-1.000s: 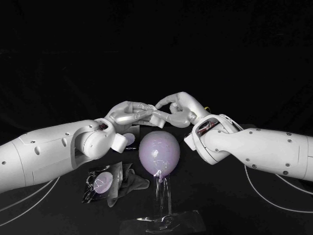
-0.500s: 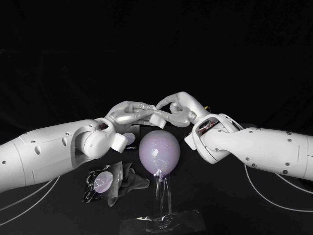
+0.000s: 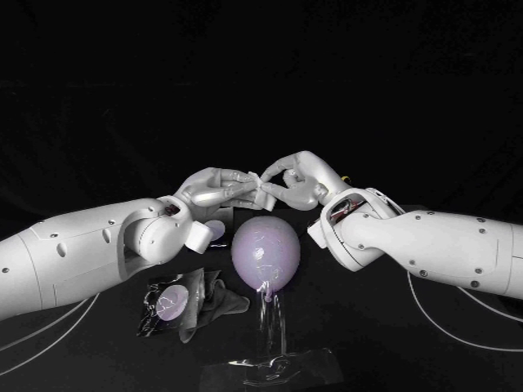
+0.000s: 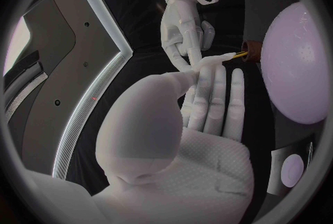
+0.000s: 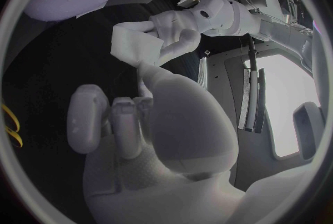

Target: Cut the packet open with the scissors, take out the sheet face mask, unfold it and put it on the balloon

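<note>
The space directly over the balloon (image 3: 265, 251) is closed off by the left hand (image 3: 221, 189) and the right hand (image 3: 295, 181), which are joined there by the sheet mask (image 3: 257, 191) pinched between them; only a narrow gap is left above the balloon's top. Passage at table (image 3: 379, 347) level is blocked in the middle by the clear stand (image 3: 270, 327), and to its left by the opened packet (image 3: 173, 304) under the left forearm. Open room is found beyond the hands and right of the stand.
</note>
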{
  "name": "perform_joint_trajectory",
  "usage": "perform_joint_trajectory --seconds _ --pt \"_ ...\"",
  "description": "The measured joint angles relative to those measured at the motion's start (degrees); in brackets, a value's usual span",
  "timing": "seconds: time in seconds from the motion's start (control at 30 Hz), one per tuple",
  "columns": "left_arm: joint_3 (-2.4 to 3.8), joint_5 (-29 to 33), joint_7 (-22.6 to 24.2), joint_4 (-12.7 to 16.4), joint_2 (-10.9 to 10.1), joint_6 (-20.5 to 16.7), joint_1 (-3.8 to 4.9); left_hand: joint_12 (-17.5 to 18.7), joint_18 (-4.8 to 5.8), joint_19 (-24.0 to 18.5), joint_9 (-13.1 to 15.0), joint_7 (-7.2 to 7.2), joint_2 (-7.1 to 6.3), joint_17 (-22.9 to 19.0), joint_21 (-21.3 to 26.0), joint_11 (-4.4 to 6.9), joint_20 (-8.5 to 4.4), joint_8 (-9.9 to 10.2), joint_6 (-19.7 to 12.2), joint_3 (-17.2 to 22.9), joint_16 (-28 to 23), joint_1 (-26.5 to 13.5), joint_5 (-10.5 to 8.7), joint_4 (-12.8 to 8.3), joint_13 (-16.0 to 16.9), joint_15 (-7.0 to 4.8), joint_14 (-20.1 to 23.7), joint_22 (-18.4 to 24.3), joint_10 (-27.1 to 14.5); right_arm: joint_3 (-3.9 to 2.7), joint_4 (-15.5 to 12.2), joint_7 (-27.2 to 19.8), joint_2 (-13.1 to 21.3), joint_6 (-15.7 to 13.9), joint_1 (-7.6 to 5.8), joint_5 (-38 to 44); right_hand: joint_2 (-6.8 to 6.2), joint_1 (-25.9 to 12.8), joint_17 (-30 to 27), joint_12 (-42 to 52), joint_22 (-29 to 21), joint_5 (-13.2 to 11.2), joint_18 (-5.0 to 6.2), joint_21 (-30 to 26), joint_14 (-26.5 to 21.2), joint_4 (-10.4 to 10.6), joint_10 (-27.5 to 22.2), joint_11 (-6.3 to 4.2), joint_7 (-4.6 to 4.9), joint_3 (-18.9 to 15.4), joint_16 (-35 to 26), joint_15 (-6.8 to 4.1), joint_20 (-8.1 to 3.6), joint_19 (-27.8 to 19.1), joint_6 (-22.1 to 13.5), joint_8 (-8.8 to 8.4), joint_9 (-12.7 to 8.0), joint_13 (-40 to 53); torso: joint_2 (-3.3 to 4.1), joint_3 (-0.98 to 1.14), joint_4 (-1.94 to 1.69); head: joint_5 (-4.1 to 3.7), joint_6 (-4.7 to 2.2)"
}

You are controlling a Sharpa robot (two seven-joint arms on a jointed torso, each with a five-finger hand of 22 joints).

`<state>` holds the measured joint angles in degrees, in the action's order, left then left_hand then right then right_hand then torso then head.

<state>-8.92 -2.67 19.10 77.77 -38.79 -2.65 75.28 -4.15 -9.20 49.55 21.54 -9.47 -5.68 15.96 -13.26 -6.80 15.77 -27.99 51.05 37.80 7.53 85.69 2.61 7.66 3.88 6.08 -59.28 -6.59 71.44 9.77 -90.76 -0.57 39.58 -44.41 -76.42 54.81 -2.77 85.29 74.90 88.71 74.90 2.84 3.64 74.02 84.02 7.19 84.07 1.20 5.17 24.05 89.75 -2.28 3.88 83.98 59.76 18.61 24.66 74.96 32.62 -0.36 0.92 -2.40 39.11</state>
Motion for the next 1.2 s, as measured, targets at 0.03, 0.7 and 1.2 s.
perform_joint_trajectory --seconds 0.03,0.7,1.2 --pt "0.01 0.0 -0.01 0.01 0.0 0.0 0.0 0.0 0.0 0.0 0.0 0.0 0.0 0.0 -0.23 0.0 0.0 0.0 0.0 0.0 0.0 0.0 0.0 0.0 0.0 0.0 0.0 -0.04 0.0 0.01 0.0 -0.03 0.0 -0.03 0.0 -0.08 -0.01 -0.01 0.0 0.21 0.0 -0.06 -0.14 0.16 0.0 -0.24 0.0 0.0 0.0 0.24 0.0 0.0 0.0 0.0 0.0 0.2 0.0 -0.04 0.0 0.0 0.0 -0.01 0.02" --pt "0.05 -0.36 -0.14 0.08 0.06 -0.14 0.03 0.0 0.01 0.21 0.0 -0.07 -0.15 0.14 -0.47 -0.08 -0.21 0.13 -0.09 0.49 0.0 -0.35 0.05 -0.49 -0.01 0.0 0.0 -0.26 -0.08 0.05 -0.73 -0.79 1.05 -0.16 0.06 -1.69 -0.85 -2.84 0.05 0.58 0.05 -0.12 -0.17 0.47 0.0 -1.6 0.06 -0.08 -0.23 3.17 0.05 0.0 -0.08 -0.09 -0.25 1.79 0.36 -0.02 -0.01 0.01 0.01 -0.01 -0.08" --pt "0.05 -0.49 -0.15 -0.01 -0.18 -1.44 0.04 0.0 0.01 -0.62 0.02 -0.27 -0.6 0.39 -3.36 -0.06 -1.04 0.29 0.11 4.44 0.0 -3.32 0.03 -3.64 0.24 -0.02 -0.43 -2.0 0.35 0.06 -1.31 -0.84 2.4 -0.05 0.06 -2.31 -1.31 -3.29 0.0 0.56 0.0 -0.12 -0.18 0.46 -0.01 -1.9 -0.03 -0.17 -0.31 3.48 -0.09 0.01 -0.08 -0.11 -0.37 2.09 1.49 -0.03 -0.02 0.01 0.01 0.07 -0.2"
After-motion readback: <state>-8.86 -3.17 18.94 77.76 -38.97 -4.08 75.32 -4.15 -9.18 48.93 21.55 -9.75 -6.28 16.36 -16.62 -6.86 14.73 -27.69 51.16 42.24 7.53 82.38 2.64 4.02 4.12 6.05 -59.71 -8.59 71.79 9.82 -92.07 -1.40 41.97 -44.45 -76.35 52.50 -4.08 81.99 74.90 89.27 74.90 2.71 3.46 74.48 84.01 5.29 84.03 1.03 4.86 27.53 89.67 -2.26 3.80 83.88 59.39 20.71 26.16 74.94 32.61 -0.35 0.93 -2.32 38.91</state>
